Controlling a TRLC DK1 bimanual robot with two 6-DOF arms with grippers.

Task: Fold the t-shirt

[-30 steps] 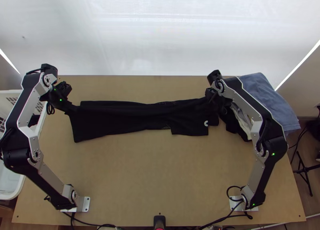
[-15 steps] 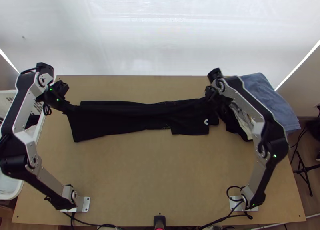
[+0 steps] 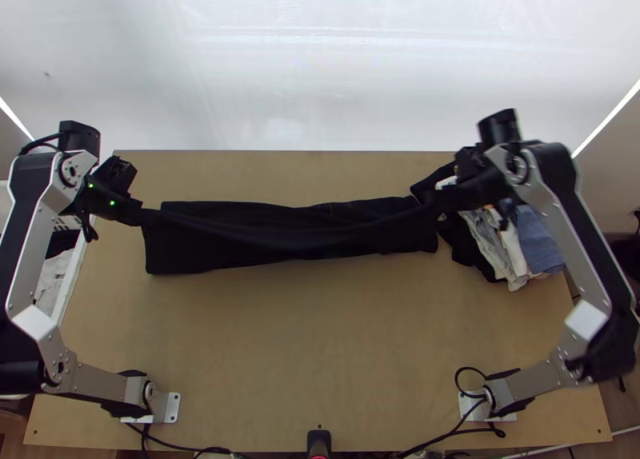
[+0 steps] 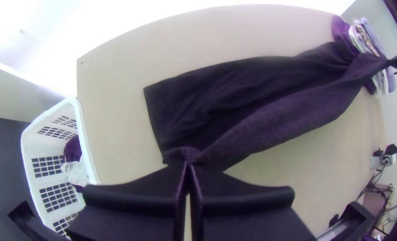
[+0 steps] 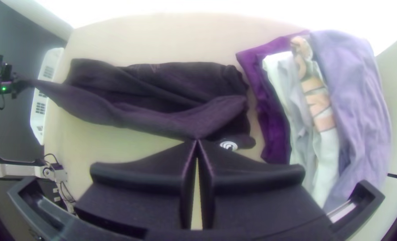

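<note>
Left wrist view and right wrist view alike show fingers pressed together on cloth: one end of the raised edge of the black fabric t-shirt (image 3: 280, 239) is pinched by the left gripper (image 4: 189, 164), the other by the right gripper (image 5: 197, 142). Between them the edge is slung in a shallow sag, and below it the rest is laid in a long strip on the light wooden table (image 3: 320, 339). Just beyond the right gripper lies a stack of folded clothes (image 5: 328, 111); past the left, a white plastic basket (image 4: 80, 129). For this fold, judged about midway, both ends are best moved at one pace, the sag drawn out gently, the stack left unbrushed, and the edge lowered flat before release.
</note>
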